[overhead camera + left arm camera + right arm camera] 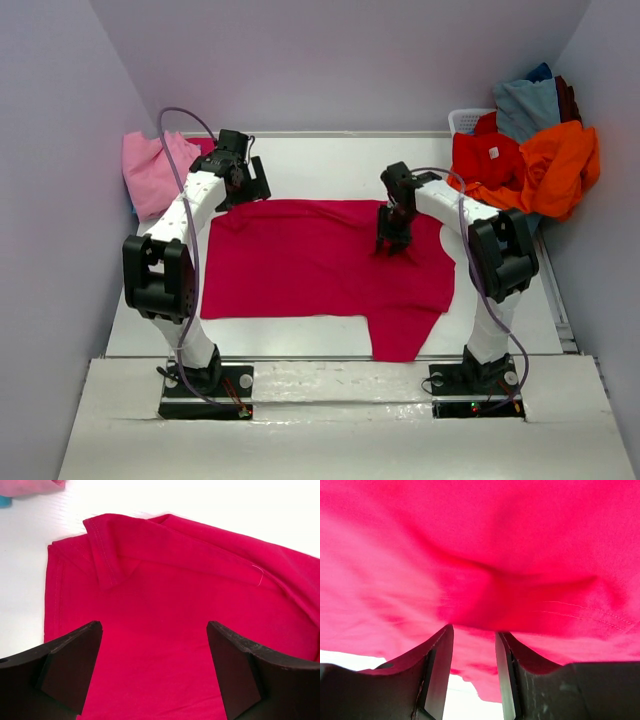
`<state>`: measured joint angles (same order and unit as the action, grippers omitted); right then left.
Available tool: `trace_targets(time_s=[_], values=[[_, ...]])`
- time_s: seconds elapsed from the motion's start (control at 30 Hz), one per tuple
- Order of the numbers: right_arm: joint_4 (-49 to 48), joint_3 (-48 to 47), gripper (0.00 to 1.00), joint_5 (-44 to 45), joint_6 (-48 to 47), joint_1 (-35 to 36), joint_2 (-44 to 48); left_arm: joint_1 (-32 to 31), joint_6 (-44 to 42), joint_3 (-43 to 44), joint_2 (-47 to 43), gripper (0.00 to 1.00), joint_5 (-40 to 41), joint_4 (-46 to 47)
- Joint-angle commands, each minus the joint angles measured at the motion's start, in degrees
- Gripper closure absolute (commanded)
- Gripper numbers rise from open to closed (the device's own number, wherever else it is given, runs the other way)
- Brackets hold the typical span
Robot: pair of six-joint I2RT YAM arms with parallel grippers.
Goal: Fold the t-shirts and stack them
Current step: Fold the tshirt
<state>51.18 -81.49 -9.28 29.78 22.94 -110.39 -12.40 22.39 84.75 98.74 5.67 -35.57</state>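
A crimson-magenta t-shirt [300, 260] lies spread on the white table, with a flap hanging toward the near edge. My left gripper [245, 185] hovers open over its far-left corner. The left wrist view shows a folded sleeve and hem [107, 550] ahead of the wide-apart fingers [155, 630]. My right gripper [392, 245] points down onto the shirt's right part. In the right wrist view its fingers [474, 629] stand close together on a gathered fold of the shirt [480, 555], with white table showing below.
A light pink t-shirt [150, 170] lies bunched at the far left, against the wall. A white basket [468, 120] at the far right holds a pile of red [485, 155], orange [560, 165] and grey-blue [525, 105] shirts.
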Motion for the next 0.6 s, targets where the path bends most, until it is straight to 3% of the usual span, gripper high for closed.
trace_targets(time_s=[0.0,0.2,0.57], values=[[4.70,-9.53,0.55,-1.53,-1.56,0.00,4.12,-0.25,0.19,1.38,-0.75,0.01,1.88,-0.73],[8.58,-16.49,0.55,-3.73,-2.18,0.00,5.62,-0.25,2.04,1.47,2.16,0.01,1.46,-1.78],[5.34,-16.85,0.54,-0.39,-1.66,-1.58,0.88,-0.25,2.83,-0.55,3.65,0.01,0.83,0.15]])
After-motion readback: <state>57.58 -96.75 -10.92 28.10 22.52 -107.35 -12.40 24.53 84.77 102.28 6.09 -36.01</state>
